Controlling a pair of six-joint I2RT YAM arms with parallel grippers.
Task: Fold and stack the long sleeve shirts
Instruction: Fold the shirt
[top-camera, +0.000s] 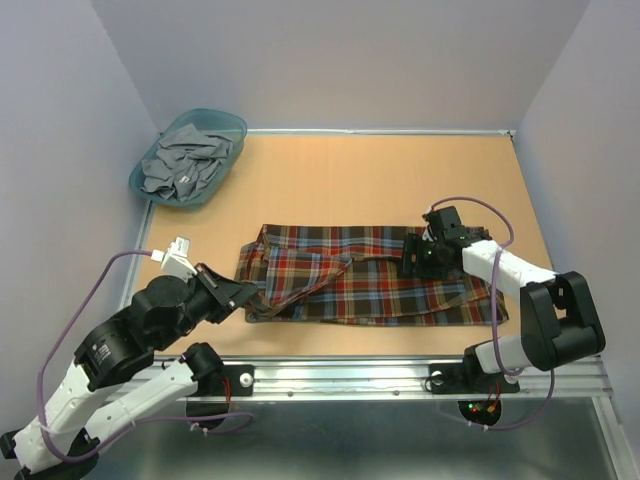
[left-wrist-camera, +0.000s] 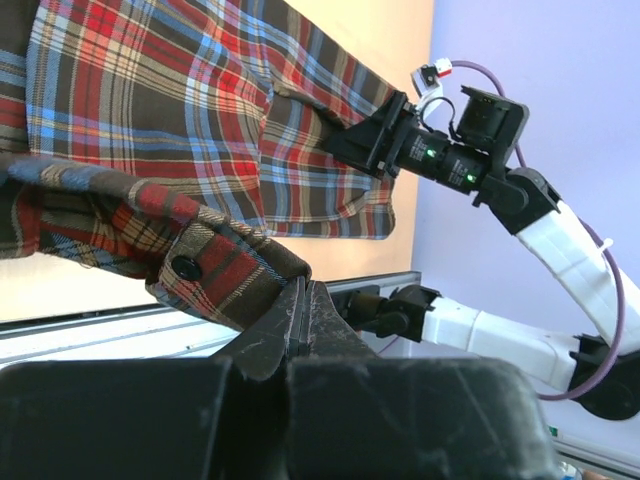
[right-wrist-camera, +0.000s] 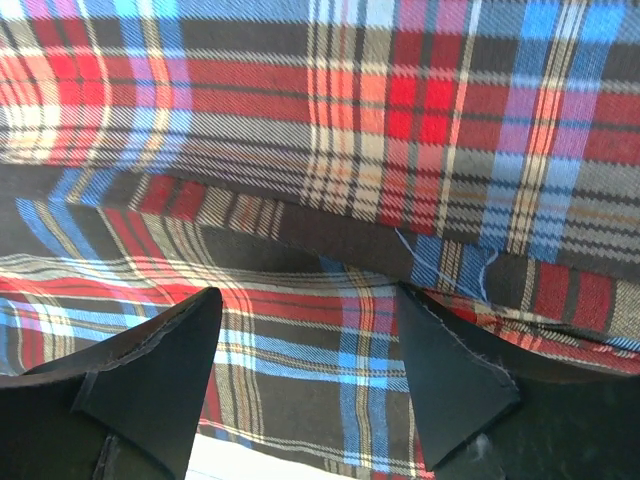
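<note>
A plaid long sleeve shirt (top-camera: 370, 275) in red, brown, navy and yellow lies folded into a long strip across the table. My left gripper (top-camera: 243, 293) is at the strip's left end. In the left wrist view it (left-wrist-camera: 302, 285) is shut on the edge of the buttoned sleeve cuff (left-wrist-camera: 200, 270), which hangs from its tips. My right gripper (top-camera: 413, 262) rests low on the right part of the shirt (right-wrist-camera: 350, 120). In the right wrist view it (right-wrist-camera: 308, 292) is open, its fingers (right-wrist-camera: 160, 370) straddling a flat layer of plaid just below a folded edge.
A teal basket (top-camera: 150, 190) with crumpled grey clothes (top-camera: 185, 165) stands at the back left corner. A metal rail (top-camera: 350, 372) runs along the near table edge. Lilac walls close in the table on three sides.
</note>
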